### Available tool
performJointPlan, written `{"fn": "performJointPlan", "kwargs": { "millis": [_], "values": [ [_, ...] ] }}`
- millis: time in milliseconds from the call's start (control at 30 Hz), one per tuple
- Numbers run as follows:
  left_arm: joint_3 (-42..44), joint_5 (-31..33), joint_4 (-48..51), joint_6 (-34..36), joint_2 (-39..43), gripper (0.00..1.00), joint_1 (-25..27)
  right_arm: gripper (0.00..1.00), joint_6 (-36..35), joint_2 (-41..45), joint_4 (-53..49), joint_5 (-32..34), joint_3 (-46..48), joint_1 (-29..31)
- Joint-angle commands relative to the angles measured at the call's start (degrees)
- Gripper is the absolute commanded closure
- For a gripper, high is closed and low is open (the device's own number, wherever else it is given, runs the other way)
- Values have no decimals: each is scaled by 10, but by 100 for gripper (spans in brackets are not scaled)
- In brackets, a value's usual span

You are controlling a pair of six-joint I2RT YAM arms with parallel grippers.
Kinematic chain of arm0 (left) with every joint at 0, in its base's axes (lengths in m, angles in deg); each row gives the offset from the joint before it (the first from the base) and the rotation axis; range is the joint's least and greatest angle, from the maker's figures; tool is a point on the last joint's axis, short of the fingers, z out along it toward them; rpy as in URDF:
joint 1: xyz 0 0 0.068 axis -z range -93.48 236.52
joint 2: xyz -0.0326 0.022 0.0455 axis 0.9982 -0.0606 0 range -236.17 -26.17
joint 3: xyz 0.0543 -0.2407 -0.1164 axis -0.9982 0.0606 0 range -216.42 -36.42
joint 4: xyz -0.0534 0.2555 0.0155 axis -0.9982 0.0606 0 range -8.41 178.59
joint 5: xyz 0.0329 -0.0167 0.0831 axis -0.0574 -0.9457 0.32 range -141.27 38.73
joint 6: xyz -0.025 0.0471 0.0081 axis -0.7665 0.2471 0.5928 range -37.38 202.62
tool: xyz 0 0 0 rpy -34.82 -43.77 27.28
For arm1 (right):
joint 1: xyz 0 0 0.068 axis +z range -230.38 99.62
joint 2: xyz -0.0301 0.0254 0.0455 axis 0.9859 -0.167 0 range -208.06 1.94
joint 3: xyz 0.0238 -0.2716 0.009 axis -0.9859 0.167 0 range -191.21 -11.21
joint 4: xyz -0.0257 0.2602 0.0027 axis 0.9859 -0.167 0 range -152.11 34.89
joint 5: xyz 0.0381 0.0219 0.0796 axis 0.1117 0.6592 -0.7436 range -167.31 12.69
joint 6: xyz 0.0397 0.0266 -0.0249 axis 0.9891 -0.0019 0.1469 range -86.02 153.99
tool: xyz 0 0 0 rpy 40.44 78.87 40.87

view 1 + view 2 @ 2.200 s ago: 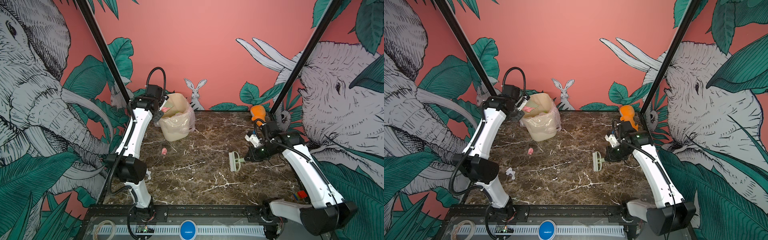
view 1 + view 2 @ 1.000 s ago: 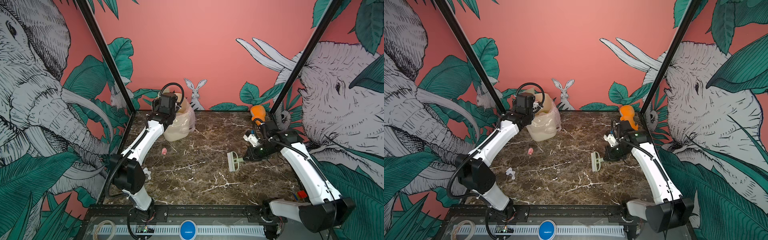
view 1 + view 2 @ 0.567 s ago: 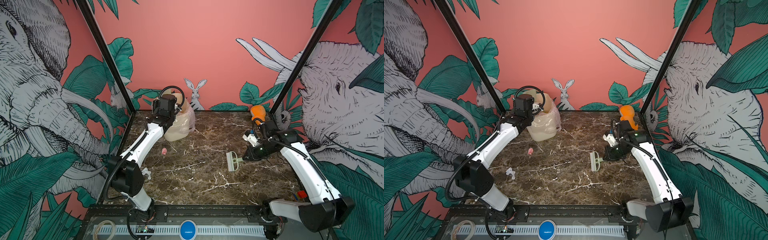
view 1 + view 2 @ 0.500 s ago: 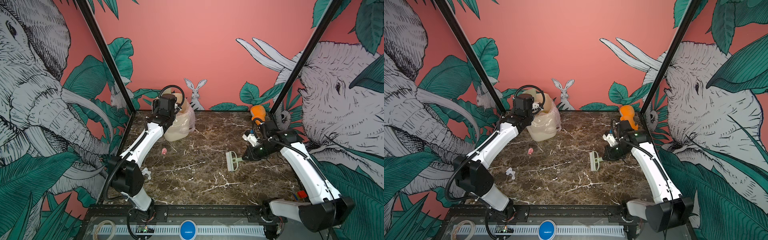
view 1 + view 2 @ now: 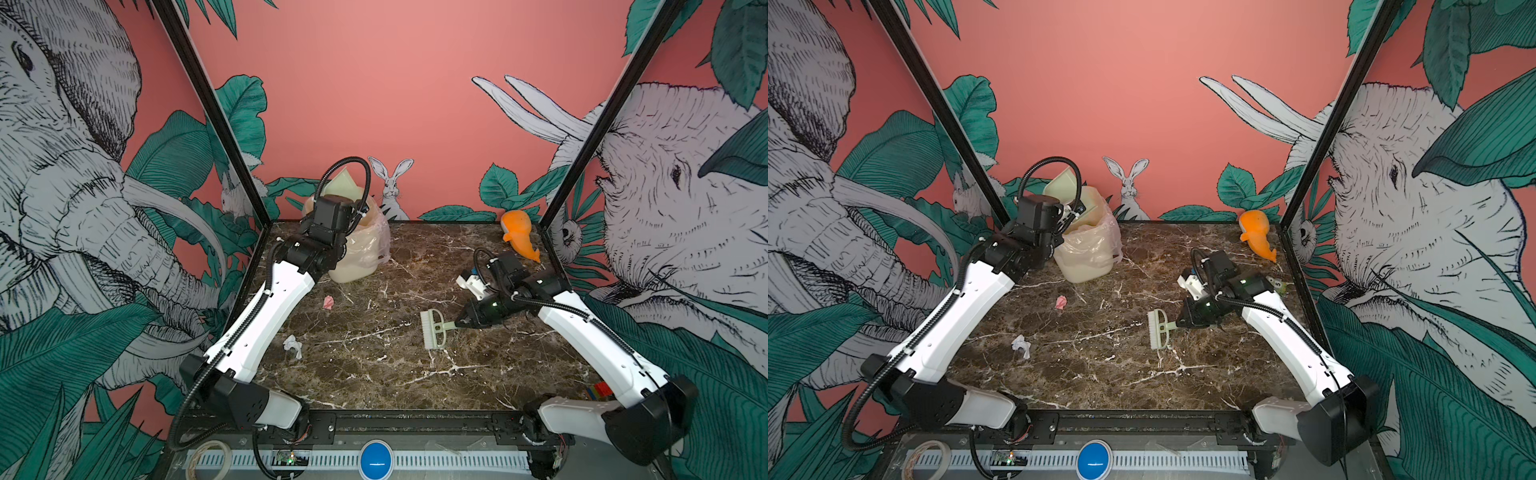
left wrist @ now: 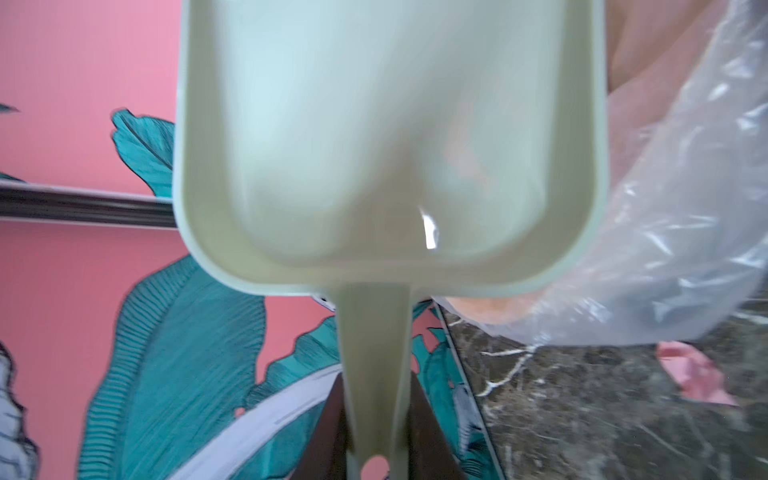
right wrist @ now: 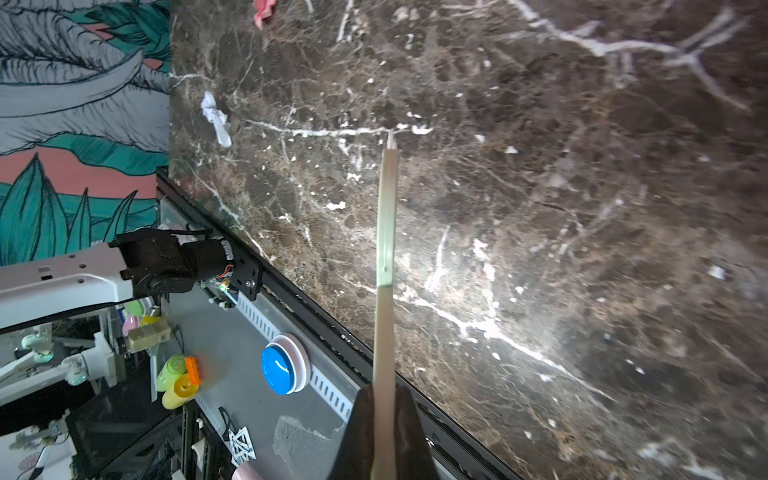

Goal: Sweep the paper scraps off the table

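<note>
I see bright, even, sharp top views. Left wrist: dustpan (image 6: 386,145) blurred, maybe motion. Right wrist: glare on table (image 7: 478,328).

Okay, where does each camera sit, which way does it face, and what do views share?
Top views: high over the front edge, looking down and back at the dark brown marble table; the left arm and right arm show.
Left wrist: on the left arm, looking along the left pincer at the pale green plastic dustpan it grips.
Right wrist: on the right arm, looking along the right pincer and its pale green brush; the left arm's base shows.
Shared: the pink paper scrap appears in all four.
</note>
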Motion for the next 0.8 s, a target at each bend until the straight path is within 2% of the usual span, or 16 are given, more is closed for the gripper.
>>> {"fn": "performJointPlan", "kwargs": {
  "millis": [0,67,200,300,433,667,767],
  "values": [
    [30,-88,81,-151,43,98,-2,100,76,-27,140,-14,10,47],
    [52,-129,86,-181,67,97,-1,100,108,-48,208,-13,16,75],
    [85,-162,88,-204,97,97,-1,100,158,-103,318,-20,5,121],
    [95,-170,92,-210,107,97,0,100,193,-153,389,-24,-17,150],
    [102,-171,90,-209,115,97,-1,100,276,-228,516,-34,-29,174],
    [107,-169,93,-196,115,97,-1,100,436,-348,744,-42,-46,188],
    [108,-169,94,-194,116,97,-2,100,478,-393,802,-36,-68,191]
  ]
}}
